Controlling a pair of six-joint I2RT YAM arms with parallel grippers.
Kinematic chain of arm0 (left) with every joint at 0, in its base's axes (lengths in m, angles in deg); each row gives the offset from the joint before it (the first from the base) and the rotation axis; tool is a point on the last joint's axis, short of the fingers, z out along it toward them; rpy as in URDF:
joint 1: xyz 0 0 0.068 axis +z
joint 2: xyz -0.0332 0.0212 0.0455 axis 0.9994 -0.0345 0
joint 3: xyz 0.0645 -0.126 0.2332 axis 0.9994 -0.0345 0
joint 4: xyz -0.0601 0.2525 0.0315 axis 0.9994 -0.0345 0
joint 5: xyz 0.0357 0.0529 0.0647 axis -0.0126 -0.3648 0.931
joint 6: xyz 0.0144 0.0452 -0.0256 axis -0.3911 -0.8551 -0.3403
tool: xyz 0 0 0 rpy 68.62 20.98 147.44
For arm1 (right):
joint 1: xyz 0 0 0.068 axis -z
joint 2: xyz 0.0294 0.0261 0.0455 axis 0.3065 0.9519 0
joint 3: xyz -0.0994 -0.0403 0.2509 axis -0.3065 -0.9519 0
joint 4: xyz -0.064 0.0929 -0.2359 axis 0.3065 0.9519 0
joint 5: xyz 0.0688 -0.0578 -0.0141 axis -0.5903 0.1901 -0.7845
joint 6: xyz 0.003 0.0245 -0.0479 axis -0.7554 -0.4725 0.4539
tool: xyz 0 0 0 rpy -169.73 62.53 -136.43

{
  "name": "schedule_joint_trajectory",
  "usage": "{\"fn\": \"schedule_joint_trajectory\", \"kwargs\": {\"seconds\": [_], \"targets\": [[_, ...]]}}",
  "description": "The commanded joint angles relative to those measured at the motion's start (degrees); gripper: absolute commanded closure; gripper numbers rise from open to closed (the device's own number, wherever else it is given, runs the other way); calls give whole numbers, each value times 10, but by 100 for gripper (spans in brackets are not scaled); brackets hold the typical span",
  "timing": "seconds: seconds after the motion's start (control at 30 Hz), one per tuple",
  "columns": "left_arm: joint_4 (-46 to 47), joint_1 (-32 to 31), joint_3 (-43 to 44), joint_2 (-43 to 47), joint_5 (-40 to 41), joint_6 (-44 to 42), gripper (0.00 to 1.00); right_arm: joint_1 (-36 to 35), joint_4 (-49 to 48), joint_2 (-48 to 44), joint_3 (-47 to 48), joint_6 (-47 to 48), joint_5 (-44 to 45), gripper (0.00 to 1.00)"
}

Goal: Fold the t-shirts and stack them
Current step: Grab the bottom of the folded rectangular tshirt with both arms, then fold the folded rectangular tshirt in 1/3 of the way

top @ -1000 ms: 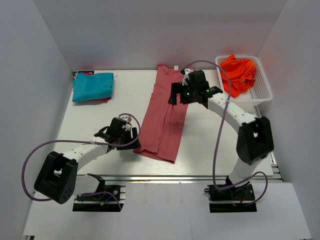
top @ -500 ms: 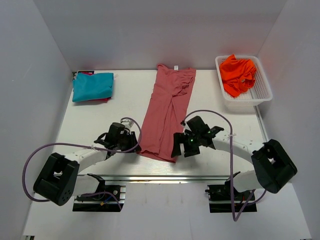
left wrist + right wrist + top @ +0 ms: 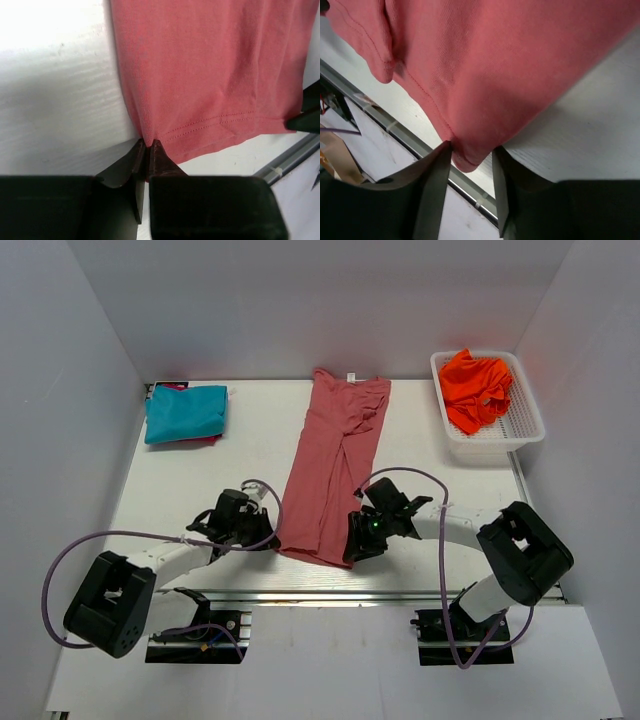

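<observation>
Now the left gripper (image 3: 148,145) is pinched together on the near left corner of the salmon t-shirt (image 3: 210,70), its two fingers meeting on the stitched hem with a small peak of cloth drawn up between them. The right gripper (image 3: 470,148) stands apart: its fingers straddle the near right corner of the same shirt, the cloth bulging into the gap and touching the left finger at the hem, but the jaws are not clamped on it.

From the top camera the salmon t-shirt (image 3: 330,475) lies lengthwise down the middle of the table (image 3: 200,480), collar at the far edge, one sleeve rumpled at its far right. The left gripper (image 3: 262,537) and the right gripper (image 3: 352,545) sit at its two near corners.

A second ago the right arm reached over the shirt's far end with its jaws wider; it has since swung down to the near corner. The left gripper stood open just off its corner then.

The teal t-shirt (image 3: 185,412) lies folded at the far left. The orange t-shirt (image 3: 477,385) is heaped in the basket (image 3: 530,420) at the far right.
</observation>
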Motion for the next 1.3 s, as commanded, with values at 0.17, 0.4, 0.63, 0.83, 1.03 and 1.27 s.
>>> {"fn": "schedule_joint_trajectory", "kwargs": {"seconds": [0.17, 0.4, 0.63, 0.83, 1.03, 1.27], "targets": [[2, -4, -39, 52, -47, 14, 100, -4, -24, 4, -15, 19, -26, 100], [-54, -4, -49, 133, -88, 28, 100, -10, -12, -52, -42, 47, -79, 100], [-99, -4, -2, 190, -80, 27, 100, -9, 13, -97, -28, 57, -29, 100], [-11, -4, 66, 82, -68, 27, 100, 6, 37, -59, 70, 59, 90, 100], [-4, 7, 195, -48, -22, 22, 100, 42, 49, -47, 132, 68, 168, 100], [-69, 12, 352, -150, 54, -3, 100, 89, 65, 6, 223, 100, 194, 100]]}}
